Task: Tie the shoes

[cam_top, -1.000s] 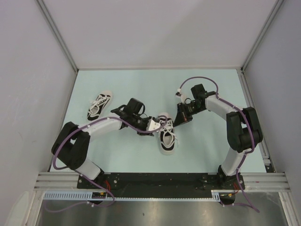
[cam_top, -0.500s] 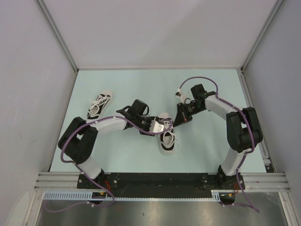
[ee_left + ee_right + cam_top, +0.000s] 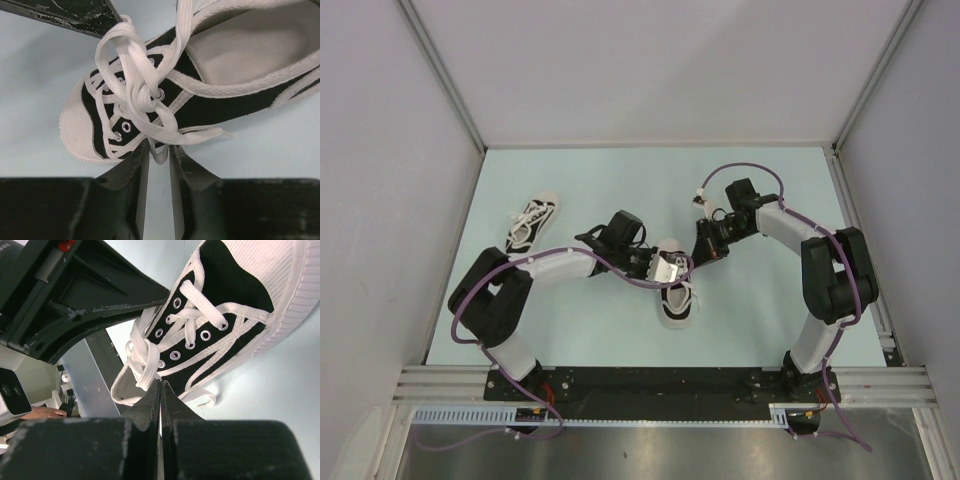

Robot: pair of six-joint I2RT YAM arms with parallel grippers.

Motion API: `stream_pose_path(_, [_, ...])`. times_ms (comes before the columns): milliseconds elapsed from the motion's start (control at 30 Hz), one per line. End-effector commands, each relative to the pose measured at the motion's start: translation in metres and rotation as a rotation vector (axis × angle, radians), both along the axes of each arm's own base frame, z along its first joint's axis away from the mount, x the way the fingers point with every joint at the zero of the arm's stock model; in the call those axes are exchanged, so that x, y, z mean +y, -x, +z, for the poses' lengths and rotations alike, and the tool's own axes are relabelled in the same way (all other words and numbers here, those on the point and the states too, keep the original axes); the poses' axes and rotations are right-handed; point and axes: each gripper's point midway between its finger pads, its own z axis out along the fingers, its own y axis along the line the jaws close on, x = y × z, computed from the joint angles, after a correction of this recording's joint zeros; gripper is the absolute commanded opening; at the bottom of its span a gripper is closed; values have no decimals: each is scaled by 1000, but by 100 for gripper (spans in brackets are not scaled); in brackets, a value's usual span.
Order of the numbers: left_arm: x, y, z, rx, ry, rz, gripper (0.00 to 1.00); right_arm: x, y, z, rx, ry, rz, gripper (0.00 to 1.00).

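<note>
**A:** What lies on the table [image 3: 770, 190]?

**B:** Two shoes. One shoe [image 3: 676, 300] sits directly under the left pincer [image 3: 666, 268]. The other shoe [image 3: 532, 224] lies well apart from it, out on its left.

**A:** And the pincers?

**B:** The left pincer's jaws stand narrow, with a grey bit of lace at their tips. I cannot tell if it is clamped. The right pincer [image 3: 160, 384] is closed tight, its tip right by the looped laces [image 3: 136, 80].
</note>
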Motion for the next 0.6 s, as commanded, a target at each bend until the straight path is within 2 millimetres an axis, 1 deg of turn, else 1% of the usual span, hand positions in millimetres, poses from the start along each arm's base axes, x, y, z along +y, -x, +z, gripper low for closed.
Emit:
stream_pose_path(0, [-10,-2,14,-18,36,-16,22,3,-3,15,-42,-16,3,0])
stream_pose_path(33, [-8,1,11,-15,28,-18,17,3,-2,16,-43,-17,4,0])
stream_pose_path(67, [-6,1,13,-26,23,-17,10,2,-2,16,-45,-14,5,0])
stream_pose_path(133, [0,5,9,-26,10,-10,4,0,-1,17,-44,-10,3,0])
stream_pose_path(167, [2,6,11,-33,9,-4,0,-2,-1,17,-46,-6,4,0])
stream_pose_path(300, [17,8,11,-40,-14,30,0,-8,2,16,-43,8,6,0])
stream_pose_path(433, [26,10,13,-46,-18,48,0,-16,4,15,-39,31,4,0])
stream_pose_path(500, [30,13,10,-46,-26,50,0,-18,5,15,-38,36,5,0])
stream_pose_path(567, [31,13,12,-52,-24,54,0,-23,3,16,-49,47,-6,0])
